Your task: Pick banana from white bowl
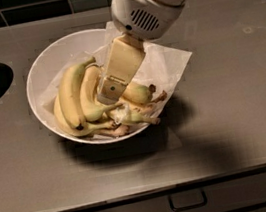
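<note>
Inside white bowl (41, 70), jaws low over bunch; banana (71, 95) just left.

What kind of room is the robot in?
Probably a kitchen: there is a grey countertop, drawers beneath it and dark wall tiles behind. The gripper is low over the bananas in the white bowl.

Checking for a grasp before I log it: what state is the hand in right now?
Hand: cannot be told; it sits low over the yellow bananas in the round white bowl.
</note>
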{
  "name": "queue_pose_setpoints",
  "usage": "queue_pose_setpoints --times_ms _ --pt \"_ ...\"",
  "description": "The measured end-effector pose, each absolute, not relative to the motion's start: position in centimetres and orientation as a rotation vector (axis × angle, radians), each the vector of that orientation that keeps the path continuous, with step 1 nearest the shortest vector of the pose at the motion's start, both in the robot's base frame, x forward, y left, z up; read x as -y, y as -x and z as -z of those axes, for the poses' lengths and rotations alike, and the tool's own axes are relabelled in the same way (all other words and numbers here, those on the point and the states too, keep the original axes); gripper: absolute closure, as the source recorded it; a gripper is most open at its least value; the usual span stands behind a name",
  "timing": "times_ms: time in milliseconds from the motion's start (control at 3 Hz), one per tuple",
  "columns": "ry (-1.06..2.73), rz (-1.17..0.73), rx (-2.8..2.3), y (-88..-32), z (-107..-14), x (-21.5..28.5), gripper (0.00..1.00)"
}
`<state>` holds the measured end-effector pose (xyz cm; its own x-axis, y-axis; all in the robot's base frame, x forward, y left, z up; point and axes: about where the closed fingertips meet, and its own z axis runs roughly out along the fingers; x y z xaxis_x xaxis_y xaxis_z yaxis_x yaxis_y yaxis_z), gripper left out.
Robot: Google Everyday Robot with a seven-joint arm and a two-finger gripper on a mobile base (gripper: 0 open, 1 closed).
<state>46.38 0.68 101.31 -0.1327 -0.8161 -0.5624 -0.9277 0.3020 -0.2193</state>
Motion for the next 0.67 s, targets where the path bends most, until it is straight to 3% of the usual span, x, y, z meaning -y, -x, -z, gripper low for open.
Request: queue_pose_setpoints --times_ms 667 --pt "1.547 -0.305 -1.970 -44.9 -101.6 -3.6 0.00"
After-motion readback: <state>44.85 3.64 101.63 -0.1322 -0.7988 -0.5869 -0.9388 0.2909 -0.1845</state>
